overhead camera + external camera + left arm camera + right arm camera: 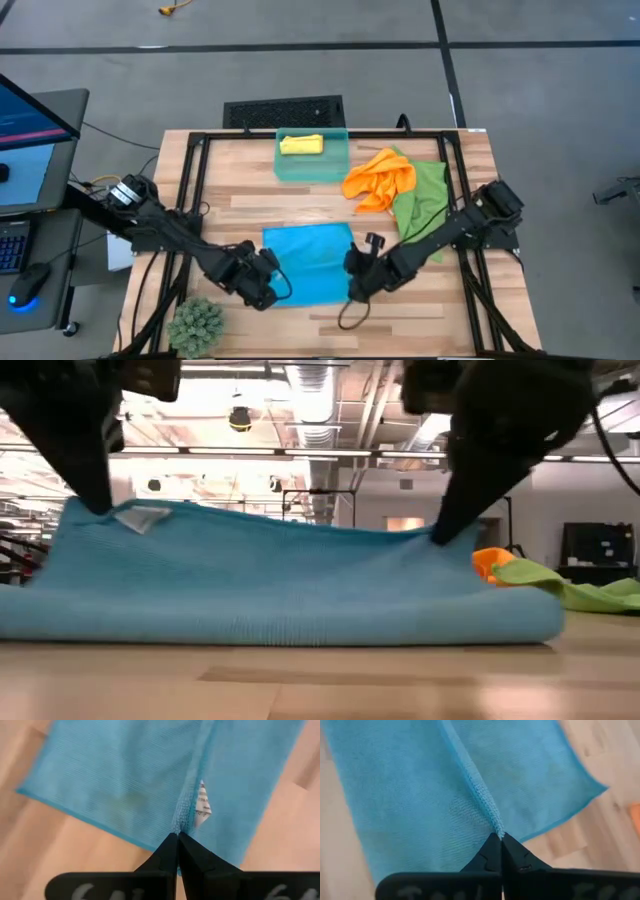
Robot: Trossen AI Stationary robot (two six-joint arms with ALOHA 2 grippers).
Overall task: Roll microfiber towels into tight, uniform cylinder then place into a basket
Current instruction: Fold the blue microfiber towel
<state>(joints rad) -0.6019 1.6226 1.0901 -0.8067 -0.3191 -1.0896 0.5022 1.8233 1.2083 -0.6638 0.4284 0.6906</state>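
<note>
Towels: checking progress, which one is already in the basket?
The yellow towel, rolled up inside the basket; blue, orange and green lie on the table.

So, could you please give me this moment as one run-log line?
left gripper: shut on blue towel edge | right gripper: shut on its other edge | yellow towel: in basket | orange towel, green towel: loose

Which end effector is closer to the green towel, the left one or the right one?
Right. The right end effector pinches the blue towel just below-left of the green towel; the left end effector grips the blue towel's far side.
</note>
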